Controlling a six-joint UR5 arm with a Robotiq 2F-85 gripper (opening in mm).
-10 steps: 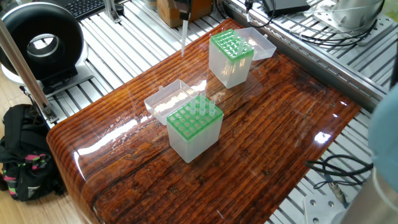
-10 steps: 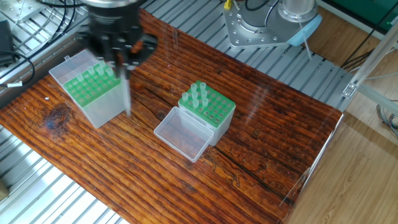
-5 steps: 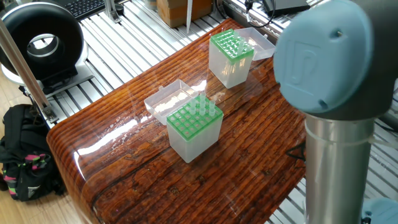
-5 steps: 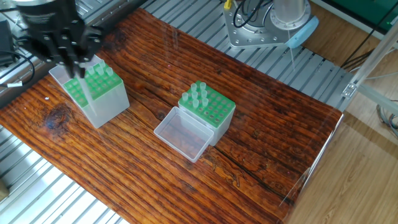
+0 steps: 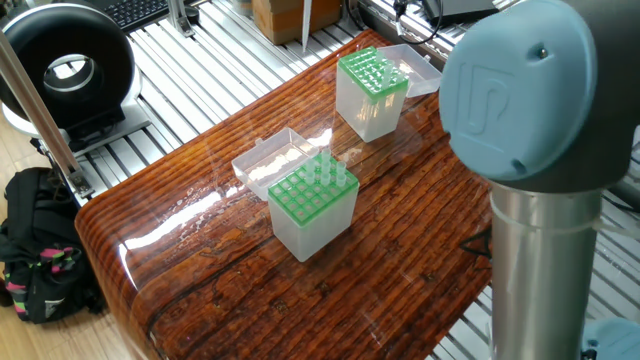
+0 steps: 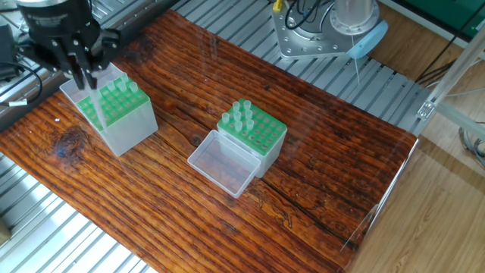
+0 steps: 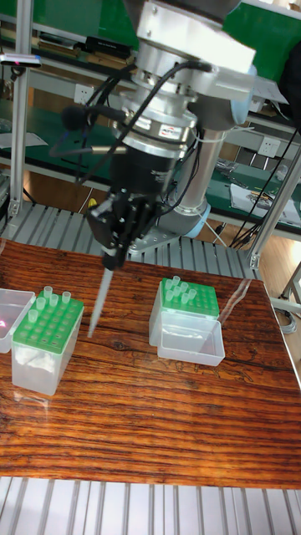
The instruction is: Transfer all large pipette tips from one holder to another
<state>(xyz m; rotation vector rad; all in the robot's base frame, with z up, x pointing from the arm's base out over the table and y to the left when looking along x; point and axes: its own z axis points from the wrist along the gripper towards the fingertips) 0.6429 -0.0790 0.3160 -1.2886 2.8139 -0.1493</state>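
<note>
The end effector [image 7: 109, 261] pinches one large pipette tip [image 7: 98, 299] above a holder [image 7: 46, 347]; tips stand in both holders, so work remains.

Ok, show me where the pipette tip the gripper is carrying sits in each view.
One fixed view: the held pipette tip is at the top edge, beyond the far green-topped holder.
The other fixed view: top left, hanging from the gripper across that holder.
Tall fixed view: left of centre, slanting down beside that holder.
Shared landmark: that holder.
</note>
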